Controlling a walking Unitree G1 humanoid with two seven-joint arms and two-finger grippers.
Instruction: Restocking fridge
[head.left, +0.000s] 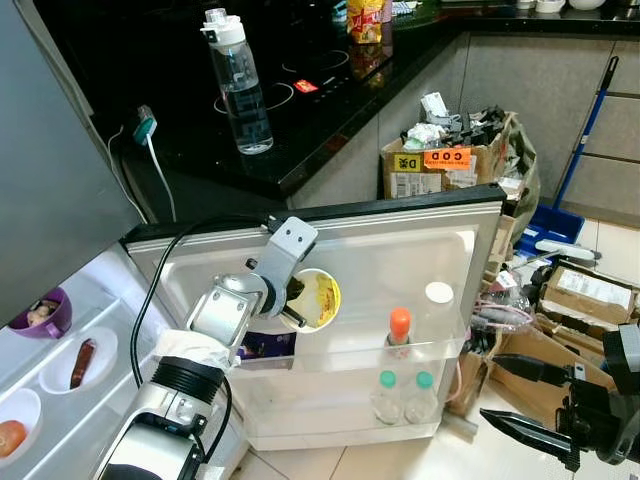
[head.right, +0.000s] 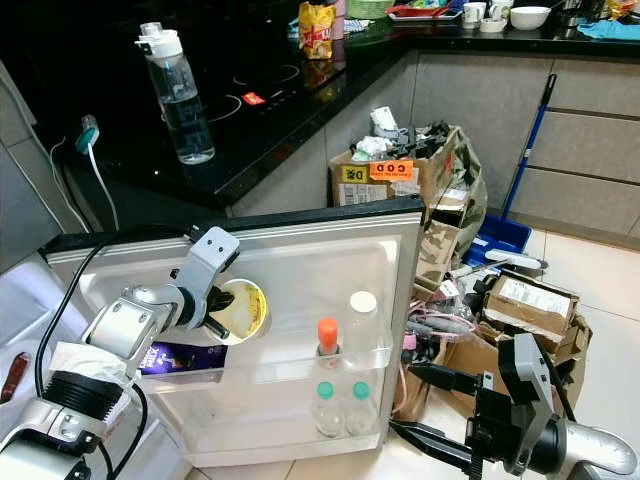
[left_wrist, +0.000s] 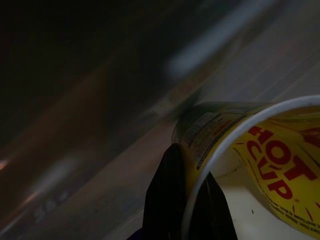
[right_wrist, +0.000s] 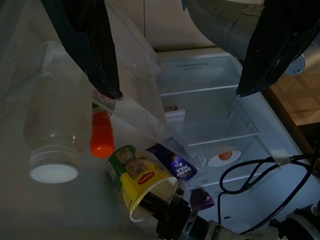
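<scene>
- Two grippers are in your view: the left gripper (head.left: 293, 303) has its jaws pinching the rim of the noodle cup (head.left: 314, 299), held over the fridge door shelf (head.left: 350, 362).
- The right gripper (head.right: 425, 405) hangs low, jaws spread, well apart from the cup.
- An orange-capped bottle (head.left: 399, 329) stands just beside the pinched cup.

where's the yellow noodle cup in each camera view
Left eye: noodle cup mid-frame, held by the left pincer at the fridge door shelf.
Right eye: left of centre.
Left wrist: lower right, rim and "HOT CUP" lettering close up.
Right wrist: bottom centre.
Shared landmark: the orange-capped bottle beside the cup.
</scene>
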